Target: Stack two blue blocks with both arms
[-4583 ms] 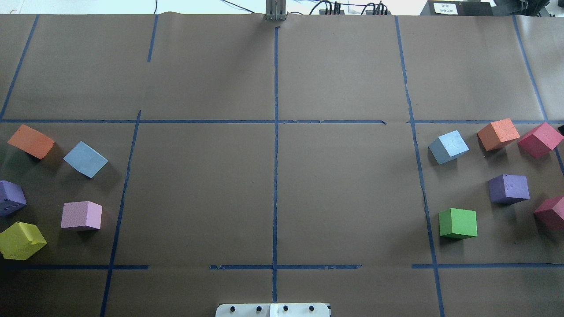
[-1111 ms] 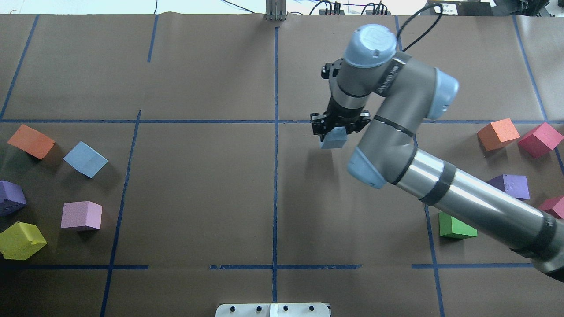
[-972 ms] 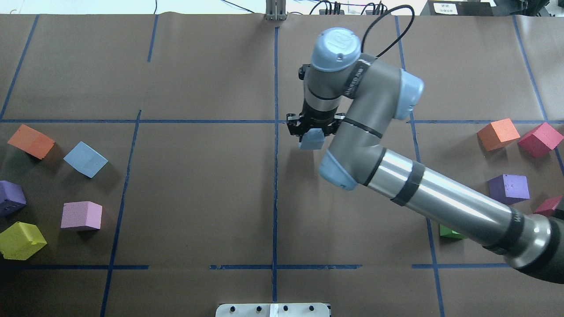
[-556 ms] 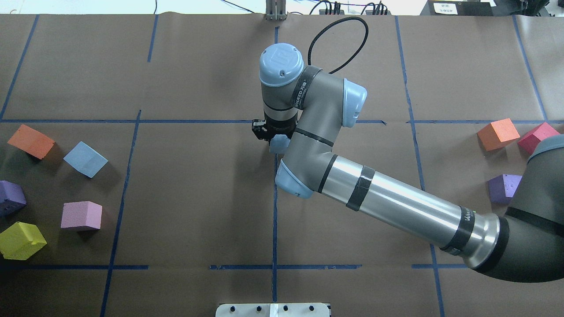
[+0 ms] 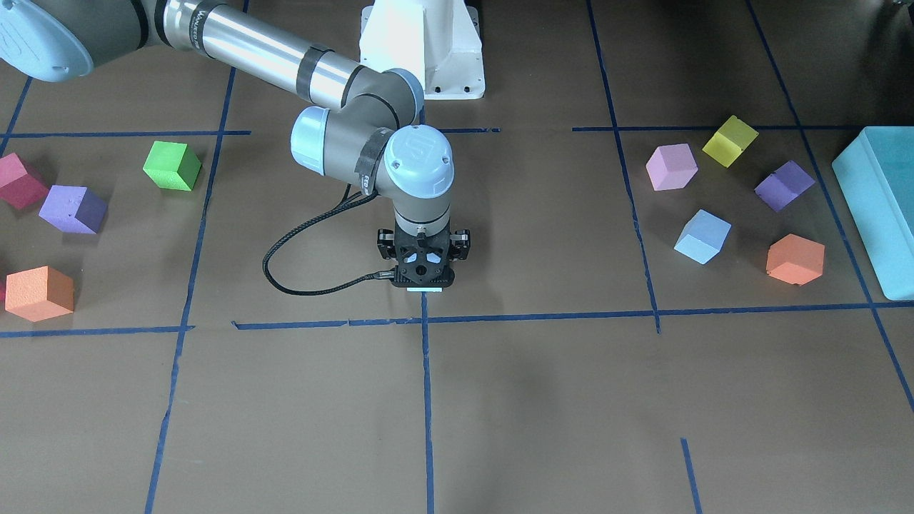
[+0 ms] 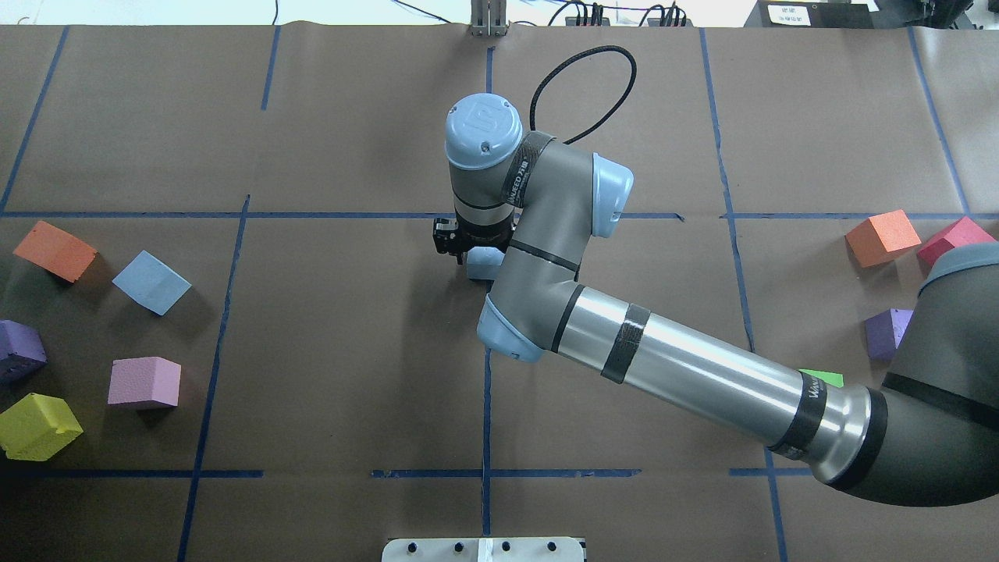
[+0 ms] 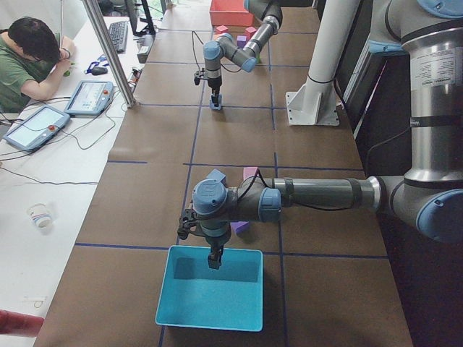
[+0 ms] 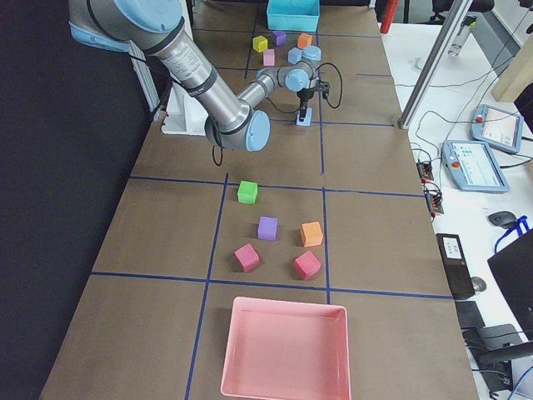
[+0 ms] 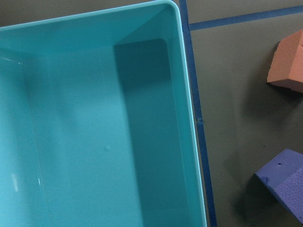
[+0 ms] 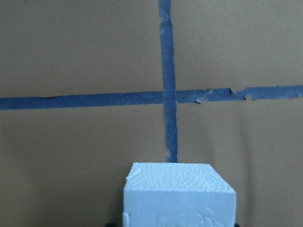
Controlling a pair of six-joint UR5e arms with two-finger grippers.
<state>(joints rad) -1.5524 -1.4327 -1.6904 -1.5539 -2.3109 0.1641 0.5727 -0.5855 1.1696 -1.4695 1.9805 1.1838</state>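
Showing only partly at centre frame, blue block (image 6: 482, 265) is being released by right gripper (image 5: 425, 282), edges square to tape lines (image 10: 165, 56); left gripper (image 7: 214, 260) grip unreadable.

Right gripper (image 5: 425, 284) releasing block (image 6: 484, 263) at table (image 6: 351, 351) centre; second block (image 6: 151, 282) lying at 9 o'clock; left gripper (image 7: 214, 262) hanging over bin (image 7: 217, 303).

Brown paper covers the table (image 6: 312, 351), marked into squares by blue tape lines (image 6: 117, 215). Beside it runs a white desk (image 7: 43, 188) with a keyboard (image 7: 117, 35), two screened pendants (image 7: 32, 126), cables and a paper cup (image 7: 41, 215). A seated person (image 7: 18, 79) in green leans there. Even light casts soft shadows.
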